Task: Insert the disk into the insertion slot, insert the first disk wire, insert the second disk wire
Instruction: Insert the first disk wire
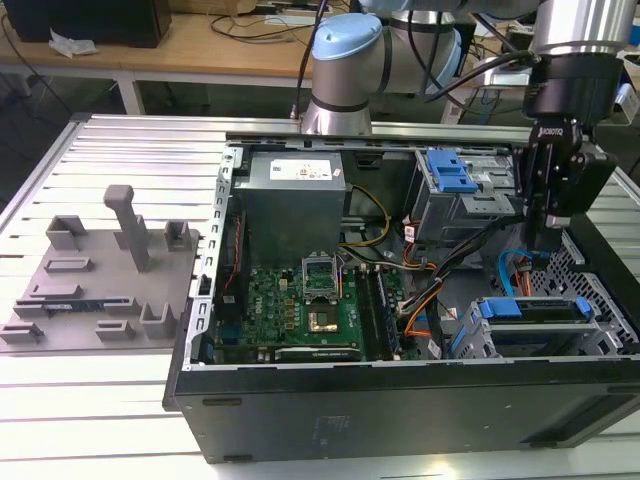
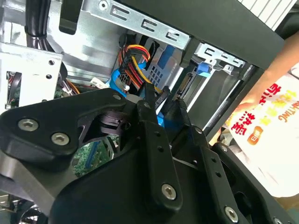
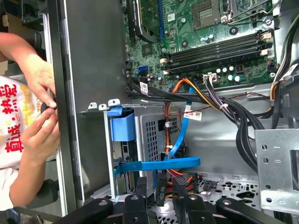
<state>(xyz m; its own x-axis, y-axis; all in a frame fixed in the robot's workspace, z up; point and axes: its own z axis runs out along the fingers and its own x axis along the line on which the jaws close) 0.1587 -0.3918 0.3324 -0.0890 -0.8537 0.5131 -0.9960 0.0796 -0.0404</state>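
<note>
The disk (image 1: 530, 309), framed by its blue carrier, lies in the insertion slot (image 1: 478, 338), a low grey cage at the exterior view's right inside the open computer case. In the first wrist view the carrier's blue tab (image 3: 123, 124) shows beside the cage's perforated wall (image 3: 153, 136). My gripper (image 1: 549, 238) hangs just behind the cage. In the second wrist view its fingers (image 2: 148, 100) stand close together on a black plug with blue below it, the end of a blue disk wire (image 2: 164, 122). A plug with red, yellow and black wires (image 2: 132, 58) hangs just beyond.
A taller grey bay with a blue lever (image 1: 450, 170) stands behind the cage. The motherboard (image 1: 310, 300) and power supply (image 1: 292, 200) fill the case's left. A person's hands (image 3: 42, 107) are beyond the case's outer wall. A grey fixture plate (image 1: 100, 280) lies on the table.
</note>
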